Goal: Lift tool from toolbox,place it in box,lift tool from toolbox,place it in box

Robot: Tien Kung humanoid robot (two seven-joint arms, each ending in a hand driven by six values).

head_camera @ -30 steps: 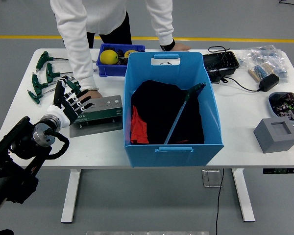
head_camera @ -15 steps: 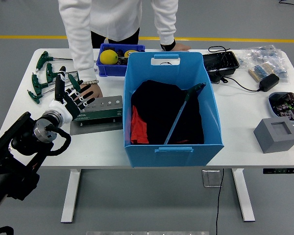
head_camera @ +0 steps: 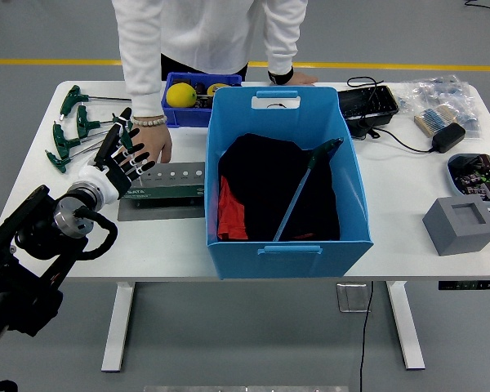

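Head view, left to right: T-handle tools (head_camera: 73, 131) lie on the desk (head_camera: 408, 220) at far left, shafts running rightward; the left robot hand (head_camera: 118, 163), fingers closing around another such tool, hovers just right of them over the toolbox (head_camera: 167, 189)'s left end; a person's hand (head_camera: 157, 145) rests beside it; 1 tool (head_camera: 304, 192) already leans in the blue box (head_camera: 286, 184); the right arm is unseen, so the left hand is nearer.

White table (head_camera: 408, 175) w/ big blue box (head_camera: 287, 245) at centre. Left of box: toolbox (head_camera: 165, 189), T-handle tools (head_camera: 75, 131). Behind box: small blue bin (head_camera: 176, 114). Right of box: black tray (head_camera: 367, 104), adapter (head_camera: 446, 136), grey block (head_camera: 461, 224).
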